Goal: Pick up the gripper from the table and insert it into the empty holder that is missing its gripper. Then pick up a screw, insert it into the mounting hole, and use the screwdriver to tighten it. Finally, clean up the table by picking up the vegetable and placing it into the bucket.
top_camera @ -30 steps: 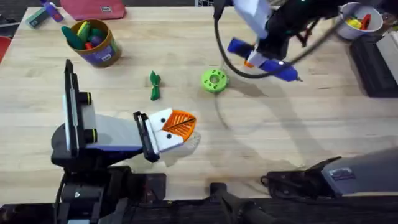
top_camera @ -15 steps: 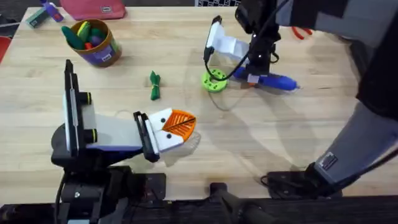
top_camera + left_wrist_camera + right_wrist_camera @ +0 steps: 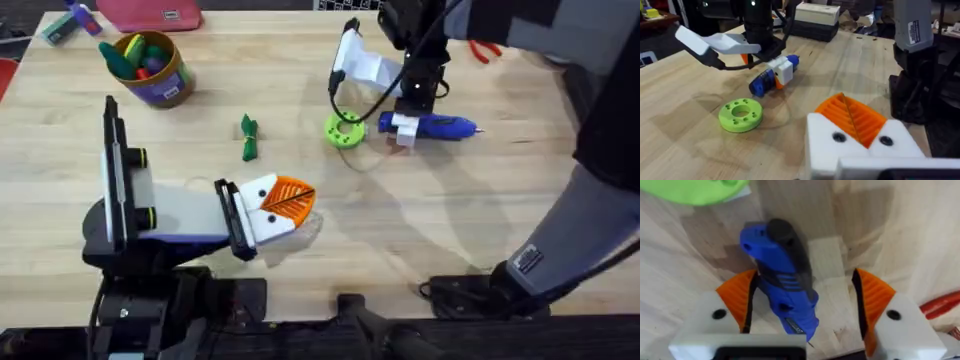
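Screwdriver (image 3: pixel 782 282) lies on the table between the right gripper's (image 3: pixel 805 302) spread jaws, seemingly touching one pad; left gripper (image 3: pixel 852 117) closed.

One blue screwdriver (image 3: pixel 432 126) lay on the table (image 3: pixel 480 220). One lime-green round disc with holes (image 3: pixel 344 131) lay beside it. One slim dark-green vegetable (image 3: pixel 248 137) lay loose on the wood. One brown-gold bucket (image 3: pixel 152 68) with a purple band stood at the far left, holding several toy pieces, too crowded to count. One white bowl (image 3: pixel 573 32) stood at the far right corner, with contents too small to count. Two robot arms were in view, each carrying one gripper: the left gripper (image 3: pixel 285 205) and the right gripper (image 3: pixel 805 307), with two orange pads on each
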`<state>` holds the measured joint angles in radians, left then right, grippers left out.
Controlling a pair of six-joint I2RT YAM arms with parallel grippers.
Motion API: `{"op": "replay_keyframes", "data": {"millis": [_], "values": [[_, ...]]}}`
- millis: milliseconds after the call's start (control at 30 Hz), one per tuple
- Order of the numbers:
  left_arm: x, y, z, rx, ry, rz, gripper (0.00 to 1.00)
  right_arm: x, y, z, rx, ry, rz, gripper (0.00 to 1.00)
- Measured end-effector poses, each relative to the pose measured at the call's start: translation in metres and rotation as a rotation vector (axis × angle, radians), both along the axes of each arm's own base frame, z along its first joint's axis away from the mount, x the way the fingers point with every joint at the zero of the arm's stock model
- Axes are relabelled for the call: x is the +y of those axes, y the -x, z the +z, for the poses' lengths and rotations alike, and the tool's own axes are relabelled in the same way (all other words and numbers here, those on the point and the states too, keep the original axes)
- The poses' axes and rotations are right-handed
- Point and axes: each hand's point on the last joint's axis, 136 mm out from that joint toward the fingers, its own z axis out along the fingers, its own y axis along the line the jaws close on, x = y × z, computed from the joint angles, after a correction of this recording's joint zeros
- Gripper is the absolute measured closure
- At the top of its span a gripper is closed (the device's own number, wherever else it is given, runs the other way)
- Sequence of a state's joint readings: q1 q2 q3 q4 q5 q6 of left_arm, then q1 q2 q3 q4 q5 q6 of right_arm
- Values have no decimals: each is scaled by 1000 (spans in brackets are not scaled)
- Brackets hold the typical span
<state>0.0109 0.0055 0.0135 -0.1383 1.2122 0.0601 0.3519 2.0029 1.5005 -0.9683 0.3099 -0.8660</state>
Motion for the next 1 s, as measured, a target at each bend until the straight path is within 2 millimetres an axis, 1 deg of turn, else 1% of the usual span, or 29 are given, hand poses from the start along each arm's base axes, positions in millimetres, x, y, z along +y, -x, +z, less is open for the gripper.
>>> {"op": "replay_keyframes", "data": {"millis": [67,100,133,200,267,300,367,433,467,533,600,667,767,833,900,1000], "values": [[0,0,0,0,0,0,989,2,-4,6,-34,-14,-24,11],[0,0,0,-6,-2,0,931,3,-5,10,-47,-23,-32,10],[0,0,0,-4,-1,-1,761,4,-5,16,-65,-40,-42,9],[0,0,0,-4,-1,0,455,10,-5,30,-96,-84,-56,10],[0,0,0,-4,-1,0,142,18,-5,49,-138,-157,-74,9],[0,0,0,-1,0,0,47,22,-5,60,-164,-194,-84,9],[0,0,0,-2,-1,0,17,34,-7,84,-228,-290,-109,10],[0,0,0,-3,-1,0,14,45,-11,108,-293,-386,-135,9],[0,0,0,-6,-1,0,14,52,-13,123,-336,-451,-152,9],[0,-1,4,-34,-1,3,15,63,-16,148,-396,-556,-182,10],[1,-3,10,-79,1,13,15,72,-16,173,-446,-655,-212,9],[3,-10,12,-66,11,52,15,78,-14,195,-487,-734,-240,10],[9,-20,10,-17,24,123,15,80,-5,224,-532,-819,-272,10],[13,-26,3,47,24,171,16,79,3,241,-556,-863,-292,10],[18,-31,3,95,20,218,15,76,14,255,-569,-895,-318,9],[27,-35,7,163,-17,302,15,65,35,266,-569,-907,-384,10]]}}
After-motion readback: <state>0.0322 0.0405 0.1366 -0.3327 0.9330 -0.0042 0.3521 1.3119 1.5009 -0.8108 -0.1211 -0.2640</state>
